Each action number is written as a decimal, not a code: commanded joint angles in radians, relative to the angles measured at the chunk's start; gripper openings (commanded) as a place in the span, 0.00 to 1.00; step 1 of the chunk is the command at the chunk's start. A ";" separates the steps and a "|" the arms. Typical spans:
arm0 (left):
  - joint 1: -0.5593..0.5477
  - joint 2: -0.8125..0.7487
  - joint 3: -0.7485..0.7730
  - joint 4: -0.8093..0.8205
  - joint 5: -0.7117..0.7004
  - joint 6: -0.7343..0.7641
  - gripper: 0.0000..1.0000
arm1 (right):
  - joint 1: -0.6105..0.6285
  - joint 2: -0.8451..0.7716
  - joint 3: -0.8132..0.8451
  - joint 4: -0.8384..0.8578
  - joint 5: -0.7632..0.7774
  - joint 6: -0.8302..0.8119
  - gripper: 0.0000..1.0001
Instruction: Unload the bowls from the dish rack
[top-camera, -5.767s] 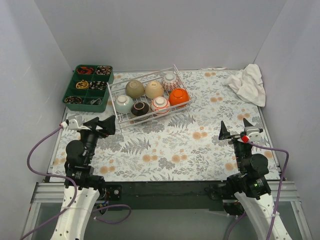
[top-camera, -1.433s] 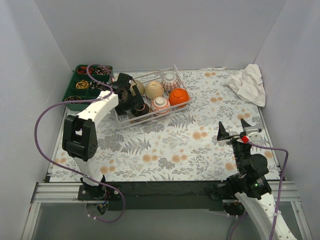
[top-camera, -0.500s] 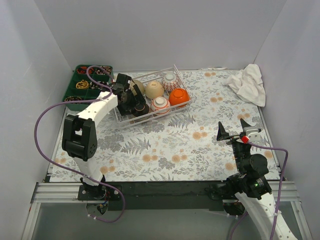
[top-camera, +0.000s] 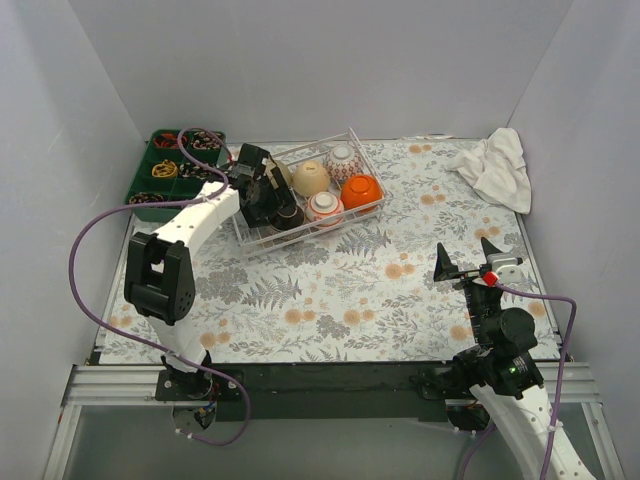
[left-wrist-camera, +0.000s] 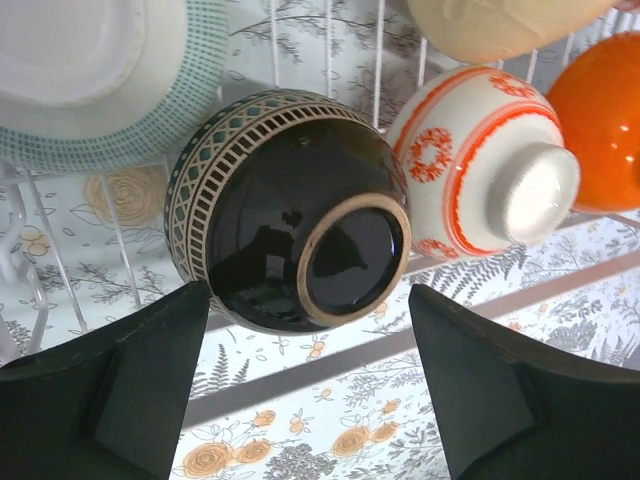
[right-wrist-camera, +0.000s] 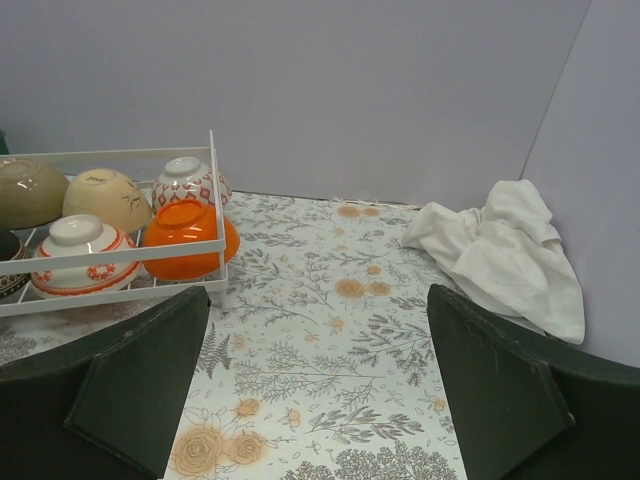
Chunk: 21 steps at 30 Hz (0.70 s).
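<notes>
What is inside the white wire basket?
Bowls: an orange bowl, a cream bowl, two red-patterned white bowls, a dark brown bowl, a pale green bowl and an olive bowl. From above, the left arm covers the basket's left end, hiding what's beneath.

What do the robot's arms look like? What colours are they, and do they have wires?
The left arm and the right arm have white shells with chunky black joints. A thin purple cable loops beside each one. Each arm ends in two black, wedge-shaped fingers. The right arm also has a small red dot near its fingers.
</notes>
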 joint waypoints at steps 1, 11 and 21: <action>-0.053 -0.099 0.079 0.058 0.040 -0.020 0.79 | 0.006 -0.206 0.025 0.020 0.013 0.003 0.99; -0.067 -0.090 0.046 0.061 -0.016 -0.006 0.80 | 0.004 -0.204 0.027 0.020 -0.085 -0.025 0.99; -0.067 -0.118 0.099 -0.034 -0.167 0.078 0.95 | 0.004 0.105 0.218 -0.144 -0.312 0.024 0.99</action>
